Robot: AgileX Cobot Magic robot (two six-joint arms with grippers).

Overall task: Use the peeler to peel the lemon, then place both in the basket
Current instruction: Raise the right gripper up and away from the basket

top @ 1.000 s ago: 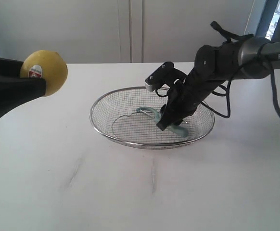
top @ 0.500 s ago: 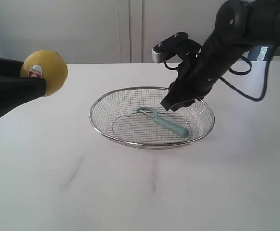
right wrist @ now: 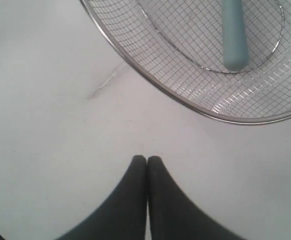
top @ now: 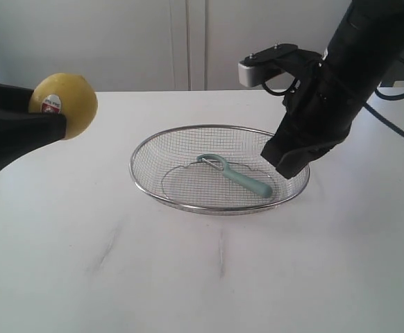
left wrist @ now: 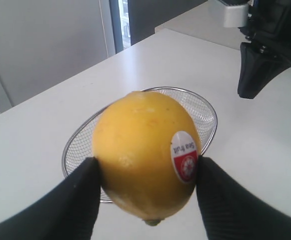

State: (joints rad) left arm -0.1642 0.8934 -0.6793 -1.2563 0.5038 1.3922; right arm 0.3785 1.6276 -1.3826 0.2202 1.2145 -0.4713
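The yellow lemon (top: 64,104) with its white-and-red sticker is held in the air at the far left, my left gripper (top: 62,119) shut on it. In the left wrist view the lemon (left wrist: 143,155) fills the space between the two black fingers (left wrist: 75,200). The teal-handled peeler (top: 237,175) lies alone inside the wire mesh basket (top: 153,142), head toward the left; its handle (right wrist: 233,35) shows in the right wrist view. My right gripper (top: 285,163) hangs above the basket's right rim, fingertips (right wrist: 146,160) pressed together with nothing between them.
The basket (right wrist: 150,82) stands mid-table on a white tabletop (top: 223,277). A pale wall with cabinet seams (top: 188,41) runs behind the table. The right arm's cables (top: 396,90) hang at the far right.
My right gripper let go of the peeler in the basket, rose and drew back to the right, and its fingers closed. The left gripper and lemon have not moved.
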